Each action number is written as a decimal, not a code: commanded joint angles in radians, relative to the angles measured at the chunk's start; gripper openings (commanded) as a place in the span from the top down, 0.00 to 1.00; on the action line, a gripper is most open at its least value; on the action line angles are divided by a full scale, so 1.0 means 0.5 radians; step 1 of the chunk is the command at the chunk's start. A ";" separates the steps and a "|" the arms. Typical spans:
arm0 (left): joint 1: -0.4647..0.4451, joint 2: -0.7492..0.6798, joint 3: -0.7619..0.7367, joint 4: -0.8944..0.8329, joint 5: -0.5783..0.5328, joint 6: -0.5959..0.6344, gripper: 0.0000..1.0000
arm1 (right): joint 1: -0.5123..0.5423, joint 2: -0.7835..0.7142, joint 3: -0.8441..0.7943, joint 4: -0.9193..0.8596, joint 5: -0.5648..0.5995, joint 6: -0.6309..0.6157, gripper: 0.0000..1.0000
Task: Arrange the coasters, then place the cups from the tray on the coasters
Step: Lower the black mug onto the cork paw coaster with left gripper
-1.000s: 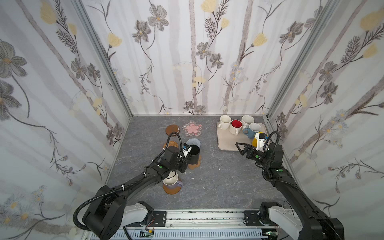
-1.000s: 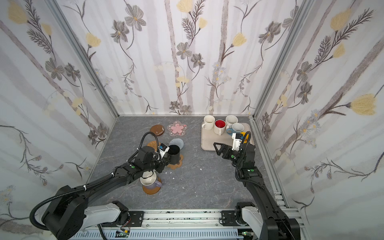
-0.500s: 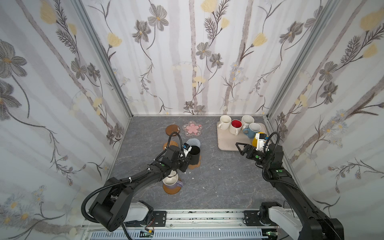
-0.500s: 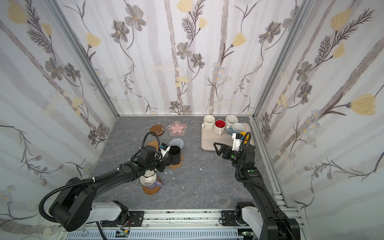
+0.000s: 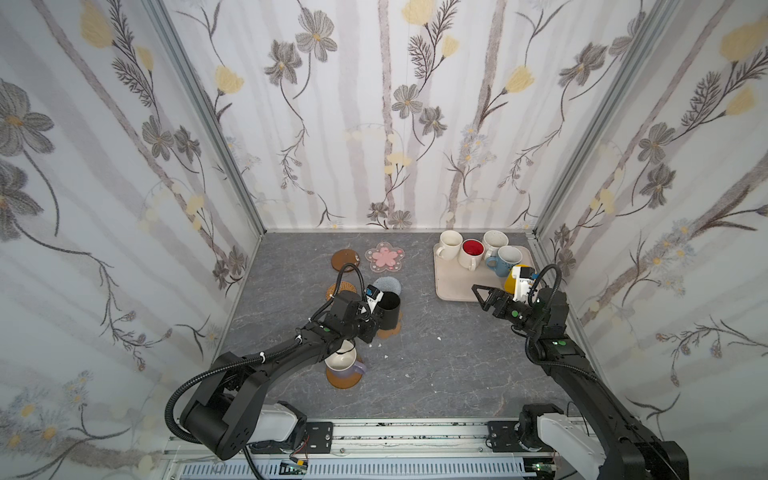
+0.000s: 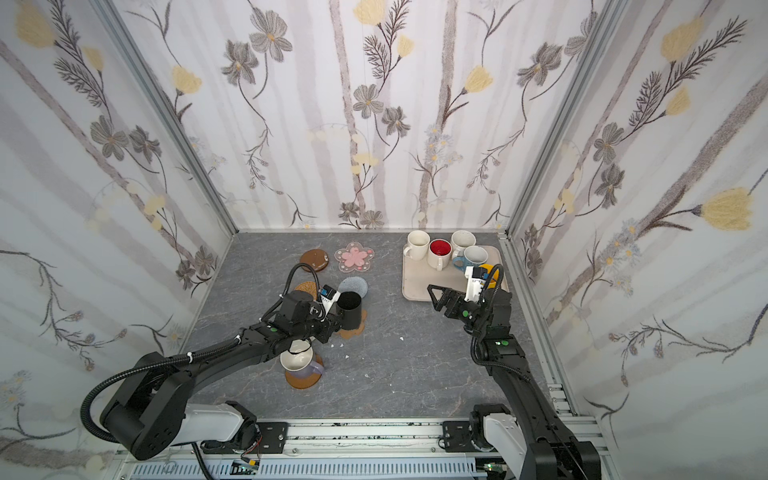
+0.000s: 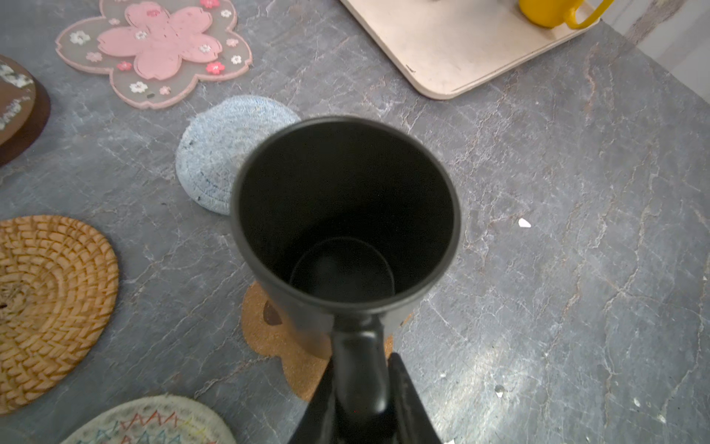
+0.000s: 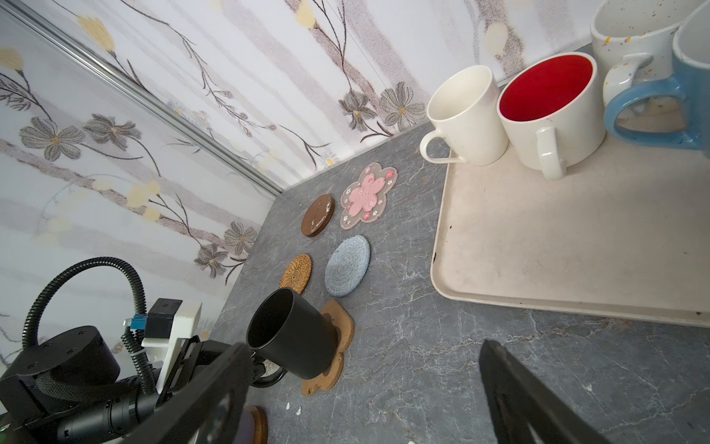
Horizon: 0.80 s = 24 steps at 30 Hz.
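The black cup (image 5: pixel 388 309) stands upright on the tan paw coaster (image 5: pixel 392 330). My left gripper (image 7: pixel 361 380) is shut on its handle, a jaw along each side. The lavender cup (image 5: pixel 343 361) sits on a brown disc coaster (image 5: pixel 343 380), partly under my left arm. On the tray (image 5: pixel 457 286) stand three cream-white cups (image 5: pixel 450 244), one with a red inside (image 5: pixel 471 253), a light blue one (image 5: pixel 505 259) and a yellow one (image 7: pixel 545 11). My right gripper (image 5: pixel 482 297) hangs open and empty over the tray's near edge.
Bare coasters lie left of the tray: pink flower (image 5: pixel 384 257), brown disc (image 5: pixel 345 259), orange rattan (image 5: pixel 340 289), grey-blue woven (image 5: pixel 386 286) just beyond the black cup's far side, and pale woven (image 7: pixel 153 423) by my left wrist. Flowered walls close three sides.
My left arm's elbow has shifted slightly. The black cup and both grippers stay where they were.
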State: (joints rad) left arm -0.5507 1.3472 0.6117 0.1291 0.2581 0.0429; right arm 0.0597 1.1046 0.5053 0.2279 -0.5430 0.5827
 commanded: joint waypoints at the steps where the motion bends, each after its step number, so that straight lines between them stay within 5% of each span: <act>1: 0.001 -0.006 -0.002 0.150 -0.017 -0.011 0.70 | 0.000 -0.015 0.000 0.054 0.009 -0.012 0.07; 19: -0.003 -0.075 -0.003 0.134 -0.051 -0.063 0.31 | -0.015 0.005 0.044 -0.099 0.207 -0.003 0.06; 24: -0.002 -0.108 -0.005 0.122 -0.093 -0.087 0.13 | -0.015 0.060 0.101 -0.160 0.286 0.030 0.07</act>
State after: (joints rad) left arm -0.5526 1.3018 0.6109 0.1596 0.2283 0.0158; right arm 0.0528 1.1217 0.5365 0.1669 -0.4450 0.5835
